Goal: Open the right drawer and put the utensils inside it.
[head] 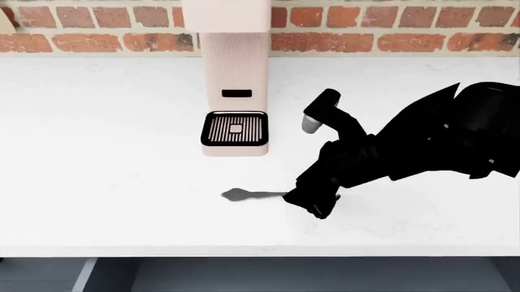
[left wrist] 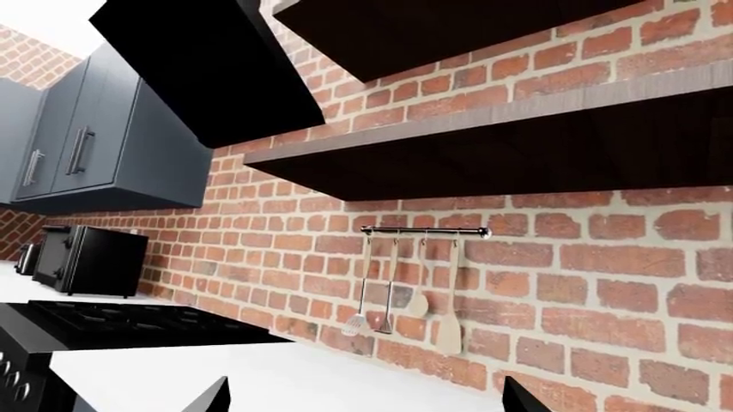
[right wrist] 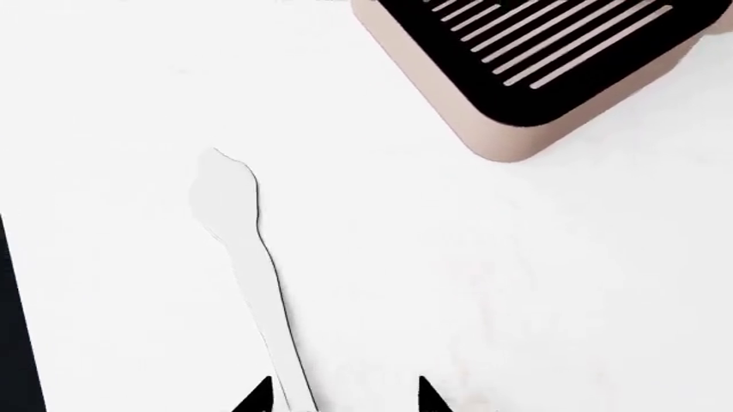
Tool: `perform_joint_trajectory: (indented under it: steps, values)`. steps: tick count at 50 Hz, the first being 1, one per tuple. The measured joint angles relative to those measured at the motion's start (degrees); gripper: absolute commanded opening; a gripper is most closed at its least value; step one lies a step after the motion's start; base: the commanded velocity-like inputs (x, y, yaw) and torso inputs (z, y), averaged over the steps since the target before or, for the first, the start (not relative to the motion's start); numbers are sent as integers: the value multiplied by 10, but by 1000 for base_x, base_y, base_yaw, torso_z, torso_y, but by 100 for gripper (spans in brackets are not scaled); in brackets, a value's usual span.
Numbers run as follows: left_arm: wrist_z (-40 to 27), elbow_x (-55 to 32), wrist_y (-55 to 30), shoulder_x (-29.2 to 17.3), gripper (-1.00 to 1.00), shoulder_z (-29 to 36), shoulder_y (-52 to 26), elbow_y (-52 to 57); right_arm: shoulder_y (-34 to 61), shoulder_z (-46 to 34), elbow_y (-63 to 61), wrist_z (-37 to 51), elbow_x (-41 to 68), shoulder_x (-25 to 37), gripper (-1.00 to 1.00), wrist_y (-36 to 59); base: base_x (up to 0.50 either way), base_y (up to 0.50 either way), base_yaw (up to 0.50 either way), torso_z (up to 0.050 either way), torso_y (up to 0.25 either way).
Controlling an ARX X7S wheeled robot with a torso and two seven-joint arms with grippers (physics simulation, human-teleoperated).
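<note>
Straddling the spoon (right wrist: 246, 257) handle (white counter (head: 106, 182)), right gripper (right wrist: 343, 396) fingers (right wrist: 257, 396) parted.

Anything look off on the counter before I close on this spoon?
Nothing spilled or damaged. The spoon lies flat on the white counter in front of the coffee machine, handle end between the right gripper's open fingertips. Only oddity: it renders almost white in the right wrist view, dark from the head.
</note>
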Motion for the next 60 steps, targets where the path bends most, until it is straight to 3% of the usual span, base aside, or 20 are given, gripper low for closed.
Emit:
perform_joint_trajectory:
  steps: [60]
  values:
    - [-1, 4, -1, -2, 100, 6, -3, -2, 33, -5, -126, 83, -79, 30, -100, -11, 0, 0, 0, -1, 0]
